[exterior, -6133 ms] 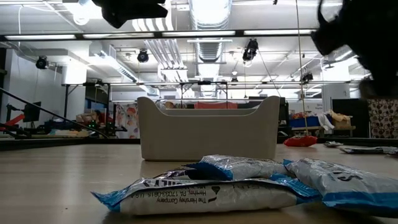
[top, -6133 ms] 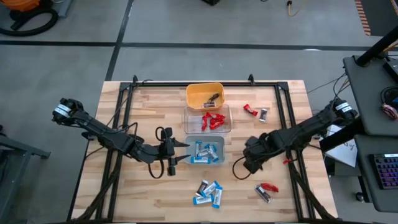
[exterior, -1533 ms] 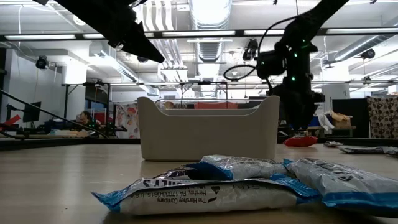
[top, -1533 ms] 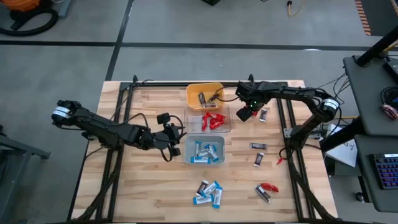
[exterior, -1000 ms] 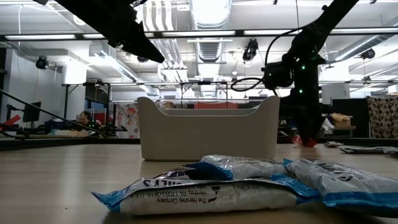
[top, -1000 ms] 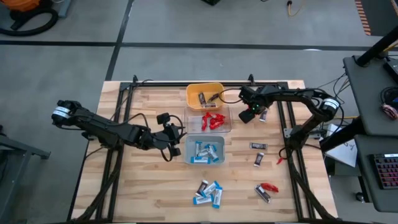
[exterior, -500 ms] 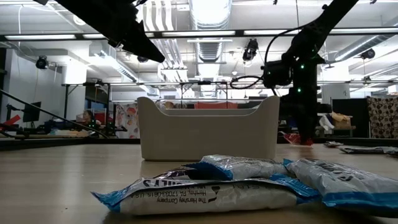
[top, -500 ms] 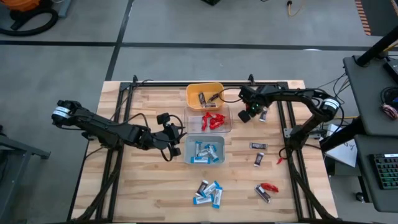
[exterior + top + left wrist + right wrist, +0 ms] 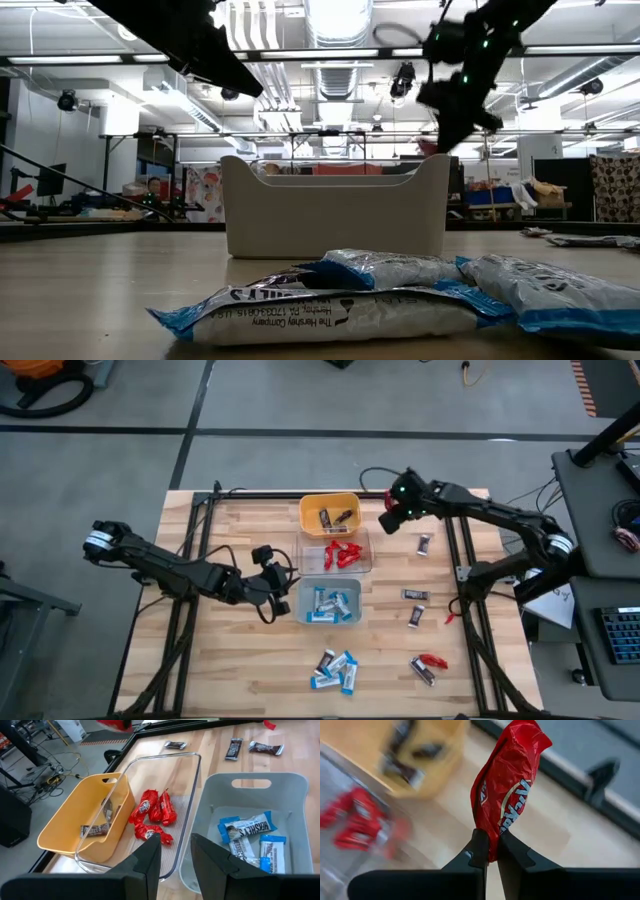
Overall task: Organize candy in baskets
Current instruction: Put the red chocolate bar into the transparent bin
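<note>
**Red bar held above the desk near the yellow basket**

Our right end effector (image 9: 490, 856) is clamped on a red candy bar (image 9: 507, 785), its two fingers pinching the wrapper's lower end so the bar stands up between them. From above, this end effector (image 9: 392, 518) sits just beside the yellow-orange basket (image 9: 329, 514), over the bare desk (image 9: 240, 660). In the low view it hangs raised above the baskets.

Our left end effector (image 9: 175, 851) waits with its fingers slightly apart and nothing between them, just beside the clear basket (image 9: 334, 552) and the grey-blue basket (image 9: 329, 603).

The three baskets stand in a row, touching or nearly so. The yellow-orange one holds dark brown bars (image 9: 332, 517), the clear one holds red bars (image 9: 342, 552), and the grey-blue one holds blue-and-white bars (image 9: 328, 604).

Loose on the desk lie a cluster of blue-and-white bars (image 9: 335, 669), several dark bars (image 9: 416, 595) and one red bar (image 9: 433, 660).
</note>
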